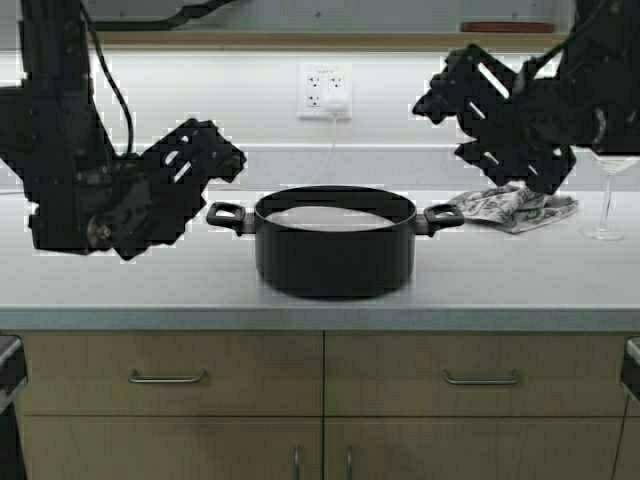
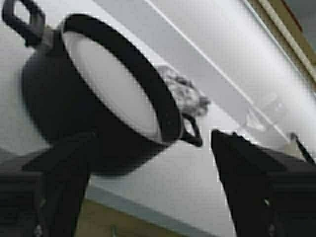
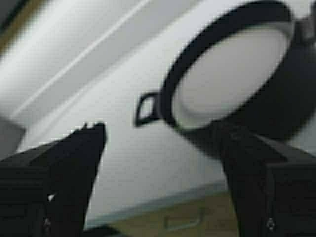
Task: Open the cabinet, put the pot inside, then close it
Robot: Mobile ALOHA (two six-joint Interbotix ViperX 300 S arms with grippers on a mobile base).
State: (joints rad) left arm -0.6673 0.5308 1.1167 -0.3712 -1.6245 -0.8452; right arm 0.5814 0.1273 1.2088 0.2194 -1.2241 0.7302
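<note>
The pot (image 1: pixel 335 243) sits in the middle of the high view on the pale countertop (image 1: pixel 120 280), upright, its two loop handles pointing out to the frame's left and right, nothing gripping it. The left gripper (image 1: pixel 205 160) hangs at centre left, near the pot's left handle (image 1: pixel 227 215) but clear of it; the left wrist view shows its two fingers (image 2: pixel 64 173) spread wide with the pot between and beyond them, so it is released and holding nothing. The right gripper (image 1: pixel 470 105) is higher, at upper right, above and apart from the right handle (image 1: pixel 443 216); its fingers (image 3: pixel 79 163) are likewise parted and empty in the right wrist view.

The arms flanking the pot on either side would suit a two-handed lift by the handles (a judgement from the pose only). The wall cabinet (image 1: pixel 330 40) is barely in view: only a tan strip near the top edge and, above it, a grey stretch with a reddish-brown dish, its doors and handles hidden, so whether it is open cannot be told.

Behind the pot at right lie a crumpled cloth (image 1: pixel 515 207) and a stemmed glass (image 1: pixel 607 195), both near the right arm's path and worth avoiding. Drawers (image 1: pixel 170 377) fill the bottom.
</note>
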